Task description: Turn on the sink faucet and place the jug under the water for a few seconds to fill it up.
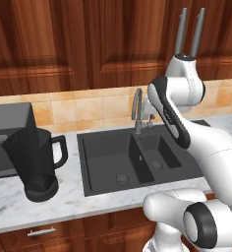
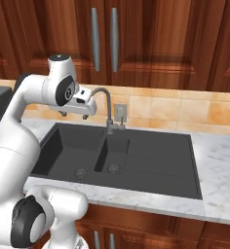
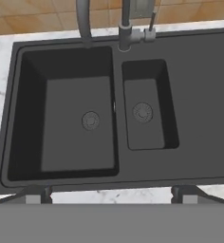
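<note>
The jug (image 1: 37,162), a tall dark tapered pitcher with a loop handle, stands upright on the marble counter left of the sink (image 1: 103,182). The black sink (image 3: 199,95) has a deep left bowl and a smaller right bowl. At its back edge rises the grey gooseneck sink faucet (image 2: 107,104), its spout arched over the left bowl; its small lever (image 3: 152,26) is on the right of the base. No water is in view at the spout. My gripper (image 2: 74,115) hangs open high over the front of the sink, in front of the faucet, holding nothing. Its fingertips (image 3: 38,194) stand wide apart.
A dark grey microwave (image 1: 7,133) sits behind the jug on the left counter. Wooden wall cabinets with long metal handles (image 2: 95,39) hang above the tiled backsplash. Bare marble counter (image 2: 219,160) stretches right of the sink. An outlet (image 2: 120,112) sits behind the faucet.
</note>
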